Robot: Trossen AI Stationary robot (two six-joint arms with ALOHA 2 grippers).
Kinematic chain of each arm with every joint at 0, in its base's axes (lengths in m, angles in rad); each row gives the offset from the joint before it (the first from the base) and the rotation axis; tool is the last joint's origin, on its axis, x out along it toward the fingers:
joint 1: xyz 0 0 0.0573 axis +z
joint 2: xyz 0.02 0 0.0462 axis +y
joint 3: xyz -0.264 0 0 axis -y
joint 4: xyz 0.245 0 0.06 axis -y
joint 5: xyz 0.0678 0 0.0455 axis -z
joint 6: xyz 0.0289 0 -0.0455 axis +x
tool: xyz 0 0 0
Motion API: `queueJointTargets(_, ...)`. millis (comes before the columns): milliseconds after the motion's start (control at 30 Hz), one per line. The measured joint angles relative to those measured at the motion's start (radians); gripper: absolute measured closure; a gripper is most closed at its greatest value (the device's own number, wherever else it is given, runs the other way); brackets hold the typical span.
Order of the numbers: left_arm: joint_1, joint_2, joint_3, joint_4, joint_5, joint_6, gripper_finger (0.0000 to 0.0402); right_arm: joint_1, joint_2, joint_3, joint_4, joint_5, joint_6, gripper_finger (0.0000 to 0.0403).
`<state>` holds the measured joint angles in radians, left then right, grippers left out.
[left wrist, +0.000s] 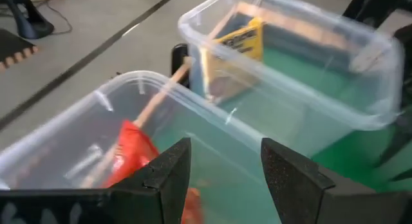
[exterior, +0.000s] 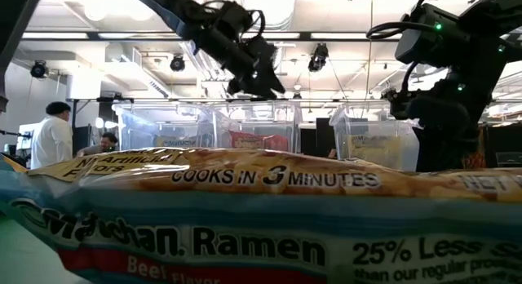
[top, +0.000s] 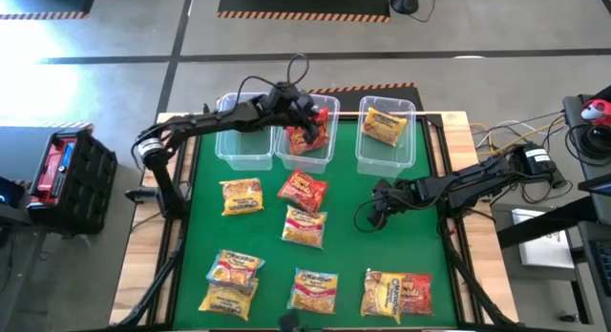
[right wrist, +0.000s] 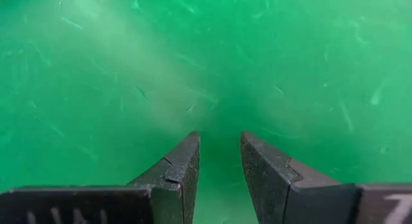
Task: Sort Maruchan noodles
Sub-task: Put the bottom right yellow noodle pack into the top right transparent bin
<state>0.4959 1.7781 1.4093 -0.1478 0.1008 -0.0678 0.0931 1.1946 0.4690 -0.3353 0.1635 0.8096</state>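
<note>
1. Nearest row: Maruchan packets lie flat on the green surface at the front edge: a yellow pair at front left, one packet at front centre, and a yellow-and-red pair at front right. In the low view one beef-flavour packet fills the foreground.
2. Handling judgement: the packets are probably light and crinkly, with a slippery film over a brittle noodle block. Take hold across a short edge or a corner seam, with moderate pinch force, so the film does not slide and the block does not crack.
3. Middle row: a yellow packet, a red packet and an orange-yellow packet lie just in front of the bins.
4. Right end effector: it hangs low over bare green surface right of the middle row. Its fingers stand slightly parted, a narrow gap between them; they grasp nothing.
5. Far row: three clear bins. The left bin holds a packet, hidden from above by the arm. The middle bin holds red packets. The right bin holds a yellow packet.
6. Left end effector: it is poised over the middle bin, released, jaws partly open and empty, with a red packet lying below it inside that bin.
</note>
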Motion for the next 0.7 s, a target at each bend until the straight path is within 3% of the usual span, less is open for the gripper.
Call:
queueJointTargets(233,-0.145,-0.176,-0.175,0.041,-0.008,-0.161,0.0232,0.001,0.0,0.0,0.004,-0.025,0.055,0.03)
queueJointTargets(467,-0.366,-0.312,-0.367,0.1,-0.168,-0.389,0.0232,0.001,0.0,0.0,0.105,-0.067,0.069,0.03)
queueJointTargets(700,-0.577,-0.326,-0.439,0.11,-0.348,-0.592,0.0232,0.004,0.0,0.0,0.288,-0.297,0.198,0.03)
